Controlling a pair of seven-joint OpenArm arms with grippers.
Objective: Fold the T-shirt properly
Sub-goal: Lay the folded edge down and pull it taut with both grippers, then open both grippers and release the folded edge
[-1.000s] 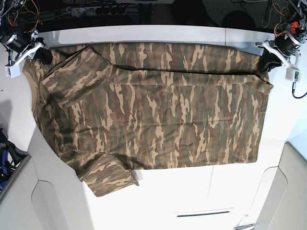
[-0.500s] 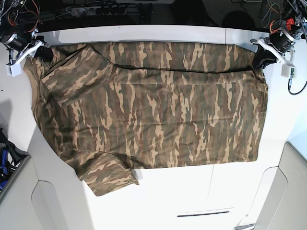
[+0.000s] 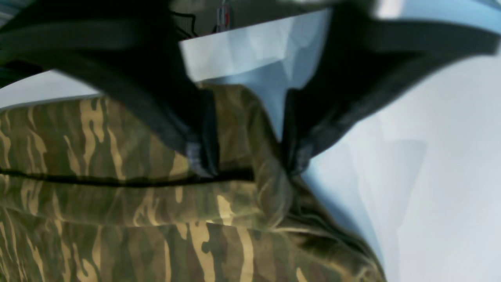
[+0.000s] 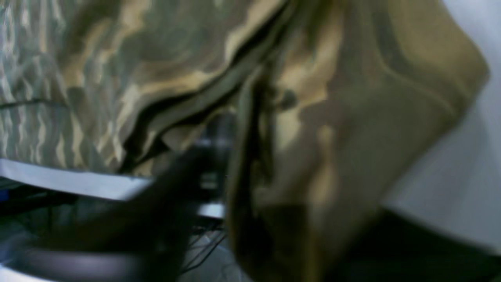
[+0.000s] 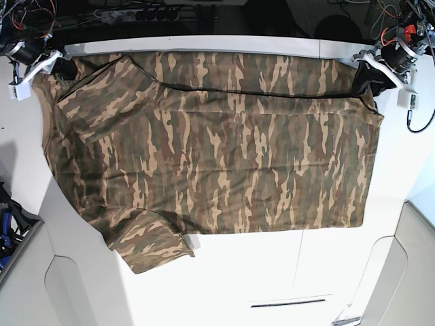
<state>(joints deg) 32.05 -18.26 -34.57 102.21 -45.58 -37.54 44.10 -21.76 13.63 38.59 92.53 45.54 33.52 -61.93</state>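
At the far edge both my grippers, left (image 3: 244, 154) and right (image 5: 60, 70), stand apart astride the T-shirt (image 5: 217, 149) (right blurry), fold laid; next, I'd say: regrip lower hem.

Camouflage T-shirt (image 5: 217, 149) lies spread flat across the white bench (image 5: 285, 272), olive, brown and tan streaks all over. Its far strip is folded over along a dark crease. One short sleeve sticks out at the near left.
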